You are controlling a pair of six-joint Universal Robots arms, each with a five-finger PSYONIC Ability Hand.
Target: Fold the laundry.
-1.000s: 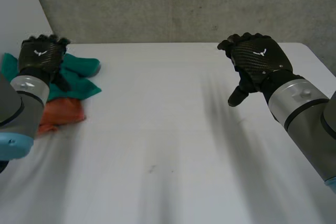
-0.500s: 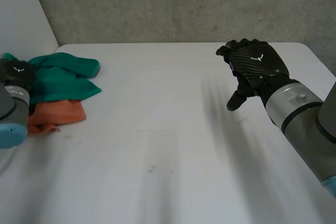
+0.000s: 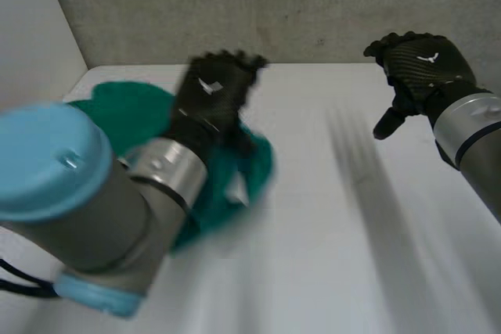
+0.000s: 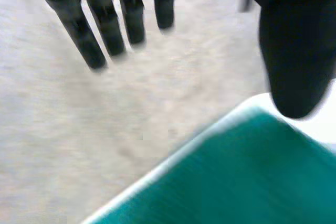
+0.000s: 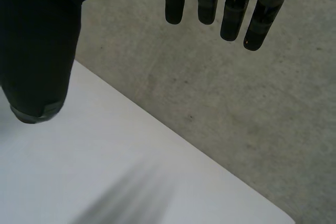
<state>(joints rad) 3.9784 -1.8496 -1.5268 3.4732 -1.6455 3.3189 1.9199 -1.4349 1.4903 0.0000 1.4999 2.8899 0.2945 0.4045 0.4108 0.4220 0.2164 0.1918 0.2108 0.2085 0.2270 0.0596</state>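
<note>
I see my left hand (image 3: 215, 95) over the crumpled teal cloth (image 3: 257, 168), fingers straight and apart, holding nothing. My right hand (image 3: 419, 68) hangs well apart from that cloth, fingers also spread.

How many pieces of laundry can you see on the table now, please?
1: a green cloth towards the left of the table, by the left hand. The left arm blocks much of that side, so more laundry may be hidden behind it.

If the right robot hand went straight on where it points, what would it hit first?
Probably the grey wall past the table; the right robot hand has free air before it, depth unclear.
</note>
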